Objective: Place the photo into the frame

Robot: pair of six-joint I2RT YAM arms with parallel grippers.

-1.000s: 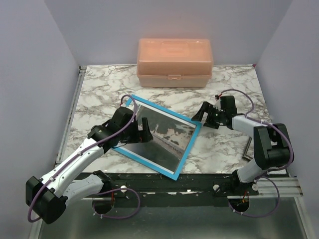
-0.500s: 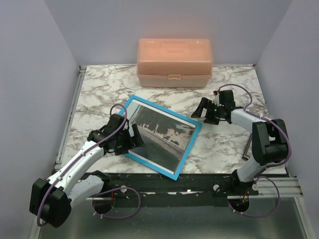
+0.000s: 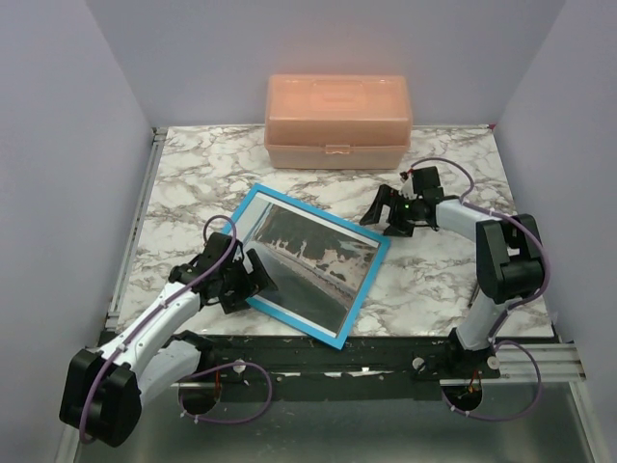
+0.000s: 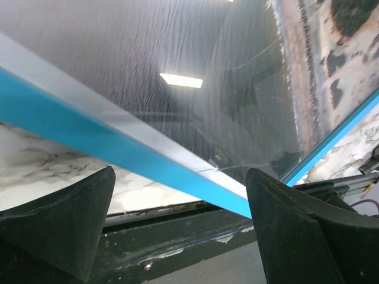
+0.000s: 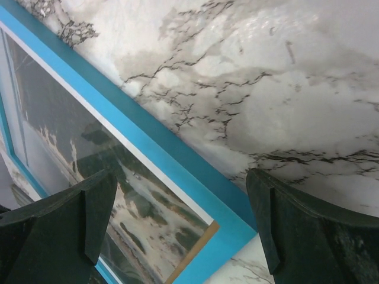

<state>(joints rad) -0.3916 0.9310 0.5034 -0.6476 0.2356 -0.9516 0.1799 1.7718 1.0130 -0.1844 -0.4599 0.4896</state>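
The frame [image 3: 253, 203], blue rim up, lies flat and turned on the marble table near the front. The photo [image 3: 308, 260], dark scenery with pale streaks, shows inside it behind the pane. My left gripper [image 3: 253, 283] is open and empty at the frame's left front edge; in the left wrist view the blue rim [image 4: 118, 154] runs just beyond the open fingers. My right gripper [image 3: 384, 207] is open and empty just beyond the frame's right corner [image 5: 237, 234], which lies between its fingers in the right wrist view. The photo [image 5: 142, 219] shows there too.
A peach plastic box [image 3: 337, 121] with a lid stands at the back centre. The table's dark front rail [image 3: 318, 352] runs just below the frame's near corner. Lilac walls close in left, right and behind.
The left gripper came down and shifted a little toward the front left. The frame stayed flat where it was, its photo uncovered. The right gripper moved farther back and slightly left, away from the frame's right corner.
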